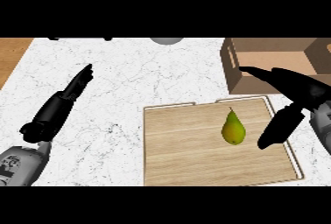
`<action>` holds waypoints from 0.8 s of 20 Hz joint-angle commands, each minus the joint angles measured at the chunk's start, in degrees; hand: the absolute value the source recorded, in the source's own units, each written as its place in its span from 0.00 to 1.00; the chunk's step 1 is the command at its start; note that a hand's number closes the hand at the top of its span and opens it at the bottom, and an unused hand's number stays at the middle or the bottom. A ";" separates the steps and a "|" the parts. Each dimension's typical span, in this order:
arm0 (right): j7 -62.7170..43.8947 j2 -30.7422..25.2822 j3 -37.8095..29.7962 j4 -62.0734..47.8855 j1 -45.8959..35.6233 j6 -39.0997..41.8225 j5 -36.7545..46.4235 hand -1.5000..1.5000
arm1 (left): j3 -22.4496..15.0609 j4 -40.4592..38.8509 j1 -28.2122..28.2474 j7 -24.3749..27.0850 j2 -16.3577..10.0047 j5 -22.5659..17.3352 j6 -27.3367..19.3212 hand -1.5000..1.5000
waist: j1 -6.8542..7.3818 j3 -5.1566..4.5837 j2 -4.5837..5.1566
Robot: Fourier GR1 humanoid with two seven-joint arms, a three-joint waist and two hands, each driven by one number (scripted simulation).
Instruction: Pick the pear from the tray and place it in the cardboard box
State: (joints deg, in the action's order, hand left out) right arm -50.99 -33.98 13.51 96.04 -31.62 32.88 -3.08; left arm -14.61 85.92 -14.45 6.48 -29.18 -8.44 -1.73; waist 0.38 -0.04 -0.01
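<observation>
A yellow-green pear (233, 128) lies on the wooden tray (187, 153), stem pointing away from me, in the tray's right half. My right hand (294, 94) hangs open just right of the pear, thumb (279, 126) down beside it and fingers (262, 73) stretched toward the box, not touching the fruit. The open cardboard box (271, 61) stands behind the tray at the far right. My left hand (61, 103) rests open over the counter at the left, fingers straight and pointing away.
White marble counter (116, 87) surrounds the tray. A grey round object (167, 40) shows at the far edge. A wood strip (13, 54) runs along the counter's far left.
</observation>
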 commanded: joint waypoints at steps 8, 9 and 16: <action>-4.43 5.27 2.91 -2.14 0.22 0.50 9.87 0.00 | 3.08 1.29 1.45 -1.27 2.69 2.57 3.00 0.50 | -0.02 0.03 0.00; -5.22 6.47 3.56 -2.75 -0.03 -0.45 10.96 0.00 | 3.01 4.70 1.71 -3.51 2.17 3.84 1.66 0.50 | 0.11 0.04 -0.04; -0.94 8.74 4.49 -8.66 -0.41 1.51 17.57 0.00 | 5.21 5.74 1.61 -5.49 3.80 3.98 4.55 0.50 | 0.25 0.05 0.02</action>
State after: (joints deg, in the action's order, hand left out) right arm -50.22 -27.68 16.87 91.84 -29.49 33.51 10.77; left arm -10.48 88.04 -12.74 4.63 -25.50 -4.04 1.81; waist 0.30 -0.01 -0.02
